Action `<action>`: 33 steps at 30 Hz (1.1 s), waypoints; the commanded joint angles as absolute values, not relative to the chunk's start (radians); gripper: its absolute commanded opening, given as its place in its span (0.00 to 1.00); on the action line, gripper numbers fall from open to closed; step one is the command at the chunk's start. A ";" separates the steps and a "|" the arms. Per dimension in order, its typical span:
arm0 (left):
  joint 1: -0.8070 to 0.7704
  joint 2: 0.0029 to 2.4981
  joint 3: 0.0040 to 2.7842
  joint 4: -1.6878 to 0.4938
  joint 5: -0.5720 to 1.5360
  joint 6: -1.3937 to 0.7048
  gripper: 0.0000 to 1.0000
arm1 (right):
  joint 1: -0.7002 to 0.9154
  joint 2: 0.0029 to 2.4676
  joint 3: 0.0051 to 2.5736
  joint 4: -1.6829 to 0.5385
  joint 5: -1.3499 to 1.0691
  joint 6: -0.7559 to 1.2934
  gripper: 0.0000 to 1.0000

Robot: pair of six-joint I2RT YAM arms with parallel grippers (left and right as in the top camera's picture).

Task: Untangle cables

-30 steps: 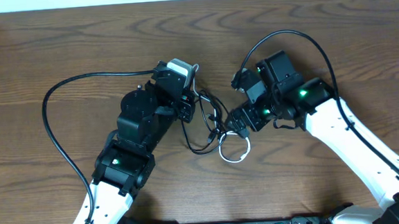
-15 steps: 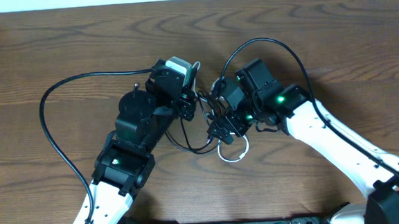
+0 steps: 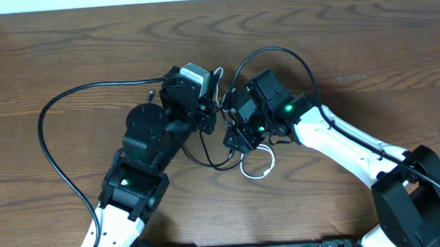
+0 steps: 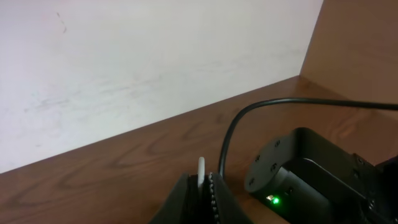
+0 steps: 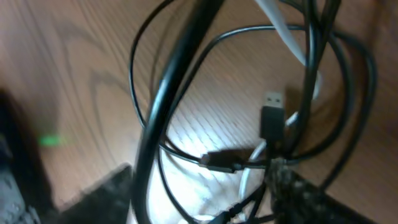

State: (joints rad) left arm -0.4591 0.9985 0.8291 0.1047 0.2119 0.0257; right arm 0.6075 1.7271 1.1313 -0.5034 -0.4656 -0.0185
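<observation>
Left claw (image 4: 203, 183) clamped shut on white cable (image 4: 201, 167), right claw (image 3: 235, 138) jaws apart down in the cables (image 3: 221, 165) mid-bench (image 3: 353, 54); a blind grab risks catching the thick arm cord (image 5: 171, 106) and cinching the knot.

Even soft light overhead, faint shadows, right wrist close-up of cables (image 5: 272, 121) blurred, bright glare on table (image 5: 217, 106)

The left arm (image 3: 141, 144) and right arm (image 3: 336, 139) are showing white links and black joint housings; green lights (image 3: 287, 109) are glowing, thick black cords (image 3: 45, 142) looping off each.
</observation>
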 commanded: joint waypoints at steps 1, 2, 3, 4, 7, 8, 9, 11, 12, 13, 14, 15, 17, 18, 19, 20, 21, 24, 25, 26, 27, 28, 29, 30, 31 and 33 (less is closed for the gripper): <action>-0.457 0.985 0.868 0.112 0.228 0.020 0.08 | 0.617 1.730 1.129 -0.507 -0.407 0.029 0.01; -0.457 0.984 0.868 0.112 0.227 0.021 0.08 | 0.615 1.730 1.129 -0.510 -0.373 0.050 0.01; -0.456 0.984 0.868 0.112 0.226 0.021 0.08 | 0.613 1.730 1.129 -0.514 -0.337 0.064 0.01; -0.456 0.984 0.868 0.112 0.220 0.021 0.08 | 0.610 1.730 1.129 -0.518 -0.299 0.081 0.01; -0.456 0.982 0.868 0.114 0.172 0.025 0.08 | 0.587 1.730 1.129 -0.549 -0.134 0.198 0.01; -0.455 0.978 0.868 0.114 0.145 0.025 0.08 | 0.570 1.730 1.129 -0.566 -0.087 0.233 0.01; -0.453 0.975 0.868 0.114 0.124 0.027 0.08 | 0.554 1.730 1.129 -0.581 -0.058 0.255 0.01; -0.445 0.963 0.868 0.113 0.096 0.034 0.08 | 0.507 1.730 1.129 -0.618 -0.013 0.300 0.01; -0.440 0.957 0.868 0.113 0.092 0.037 0.08 | 0.485 1.730 1.129 -0.630 -0.007 0.313 0.01; -0.432 0.950 0.868 0.113 0.092 0.044 0.08 | 0.455 1.730 1.129 -0.641 -0.006 0.319 0.01; -0.424 0.942 0.868 0.113 0.092 0.044 0.08 | 0.424 1.730 1.129 -0.649 -0.006 0.319 0.01; -0.412 0.934 0.868 0.114 0.092 0.044 0.08 | 0.392 1.730 1.129 -0.657 -0.006 0.318 0.01; -0.385 0.917 0.868 0.114 0.092 0.044 0.08 | 0.332 1.730 1.129 -0.671 -0.006 0.318 0.01; -0.370 0.910 0.868 0.114 0.092 0.044 0.08 | 0.301 1.730 1.129 -0.677 -0.006 0.317 0.01; -0.353 0.902 0.868 0.114 0.092 0.044 0.08 | 0.274 1.730 1.129 -0.684 -0.006 0.317 0.01; -0.332 0.892 0.868 0.113 0.092 0.044 0.08 | 0.249 1.730 1.129 -0.690 -0.006 0.312 0.01; -0.307 0.879 0.868 0.113 0.092 0.043 0.08 | 0.215 1.730 1.129 -0.693 -0.006 0.308 0.01; -0.249 0.850 0.868 0.113 0.092 0.043 0.08 | 0.153 1.730 1.129 -0.696 -0.004 0.297 0.01; -0.225 0.839 0.868 0.113 0.093 0.043 0.08 | 0.137 1.730 1.129 -0.695 -0.002 0.294 0.01; -0.200 0.828 0.868 0.113 0.092 0.041 0.08 | 0.120 1.730 1.129 -0.693 0.002 0.294 0.01; -0.179 0.820 0.868 0.112 0.093 0.035 0.08 | 0.104 1.730 1.129 -0.691 0.005 0.294 0.01; -0.154 0.810 0.868 0.112 0.093 0.023 0.08 | 0.091 1.730 1.129 -0.690 0.009 0.294 0.01; -0.126 0.801 0.868 0.110 0.093 0.011 0.08 | 0.074 1.730 1.129 -0.688 0.014 0.294 0.01; -0.104 0.794 0.868 0.110 0.093 -0.001 0.08 | 0.062 1.730 1.129 -0.688 0.022 0.295 0.01; -0.083 0.788 0.868 0.109 0.095 -0.011 0.08 | 0.050 1.730 1.129 -0.687 0.032 0.294 0.01; -0.043 0.778 0.868 0.109 0.110 -0.022 0.08 | 0.024 1.730 1.129 -0.685 0.049 0.295 0.01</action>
State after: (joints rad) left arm -0.0971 0.8021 0.8291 0.1036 0.1051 0.0132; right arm 0.0597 1.7271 1.1309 -0.6876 -0.0036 0.2882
